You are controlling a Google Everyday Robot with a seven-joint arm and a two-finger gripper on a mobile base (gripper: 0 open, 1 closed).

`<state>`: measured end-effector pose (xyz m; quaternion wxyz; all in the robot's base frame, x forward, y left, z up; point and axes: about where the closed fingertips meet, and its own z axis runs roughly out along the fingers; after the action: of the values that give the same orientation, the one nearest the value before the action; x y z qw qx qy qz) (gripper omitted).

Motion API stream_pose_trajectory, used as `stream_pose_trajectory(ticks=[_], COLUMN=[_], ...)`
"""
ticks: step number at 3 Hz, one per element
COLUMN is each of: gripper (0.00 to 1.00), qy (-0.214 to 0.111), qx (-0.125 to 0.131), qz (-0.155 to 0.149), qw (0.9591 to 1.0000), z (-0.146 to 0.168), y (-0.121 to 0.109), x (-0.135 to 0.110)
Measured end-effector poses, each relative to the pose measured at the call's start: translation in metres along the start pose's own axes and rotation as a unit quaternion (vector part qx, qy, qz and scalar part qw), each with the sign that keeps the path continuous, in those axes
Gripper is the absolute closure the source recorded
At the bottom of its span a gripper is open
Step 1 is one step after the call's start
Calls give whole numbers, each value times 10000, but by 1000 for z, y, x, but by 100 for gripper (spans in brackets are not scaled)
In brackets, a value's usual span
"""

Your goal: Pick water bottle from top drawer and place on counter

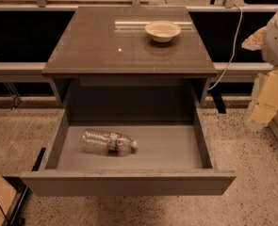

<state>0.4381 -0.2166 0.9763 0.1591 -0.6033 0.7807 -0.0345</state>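
The water bottle (108, 143) lies on its side on the floor of the open top drawer (129, 182), left of the middle, with its white cap pointing right. The drawer is pulled fully out toward me. The counter (96, 46) is the glossy grey-brown top of the cabinet above it. My gripper (262, 108) hangs at the far right edge of the view, beside the cabinet's right side, well away from the bottle and holding nothing that I can see.
A shallow cream bowl (162, 30) stands on the counter at the back right. A white cable (229, 55) hangs down right of the cabinet. A speckled floor surrounds the drawer. A dark frame (28, 182) stands at the drawer's left front corner.
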Motion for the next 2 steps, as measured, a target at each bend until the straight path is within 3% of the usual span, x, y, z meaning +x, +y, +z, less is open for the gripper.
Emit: stream_pose_trajectory(ticks=[1,2], gripper=[0,0], qy=[-4,-314], qx=[-1,-84], qz=[-2,-158], qw=[10000,9993], z=[0,16], y=[0,-11], x=[0,-21])
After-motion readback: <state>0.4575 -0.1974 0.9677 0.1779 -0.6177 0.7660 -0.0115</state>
